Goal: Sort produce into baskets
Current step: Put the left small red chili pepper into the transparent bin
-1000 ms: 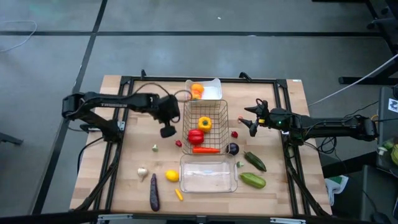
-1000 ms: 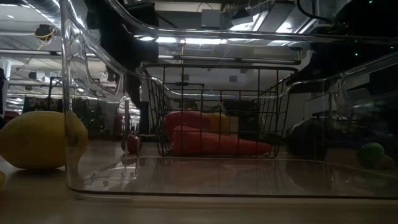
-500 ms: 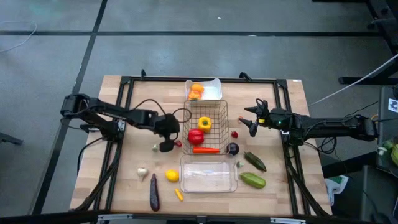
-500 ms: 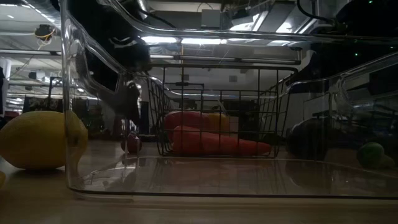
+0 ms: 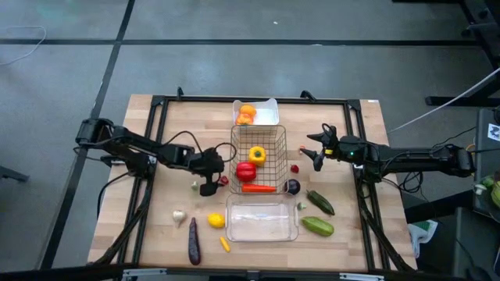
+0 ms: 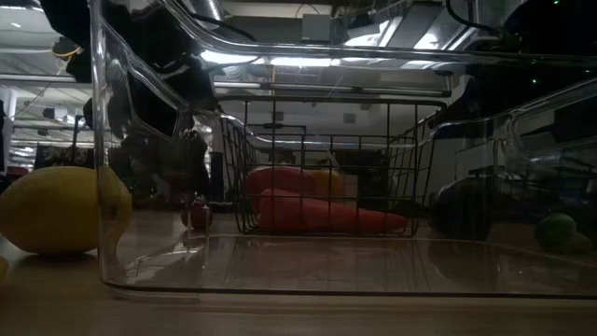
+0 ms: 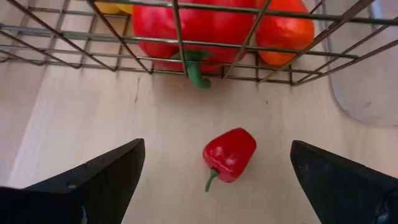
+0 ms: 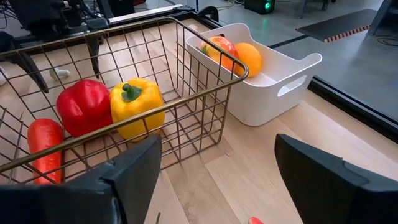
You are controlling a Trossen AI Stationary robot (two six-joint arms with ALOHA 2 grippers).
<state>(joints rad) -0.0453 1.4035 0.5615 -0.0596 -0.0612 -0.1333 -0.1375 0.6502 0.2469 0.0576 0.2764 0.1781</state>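
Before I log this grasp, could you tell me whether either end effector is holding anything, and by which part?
Nothing is held. The left end effector is open around a small red pepper lying on the table, not touching it. The right end effector is open and empty.

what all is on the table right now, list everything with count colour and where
wire basket: 1, metal, table centre; holds yellow pepper, red pepper, carrot
white tray: 1, far edge; 2 orange fruits inside
clear tray: 1, near the basket, nothing in it
small red pepper: 1, on the wood left of the basket
eggplants: 2 purple, long one near-left, round one right of the basket
cucumbers: 2 green, near-right
lemon: 1 yellow, left of the clear tray
garlic: 1 pale, near-left
left gripper: open, over the small red pepper
right gripper: open, right of the basket
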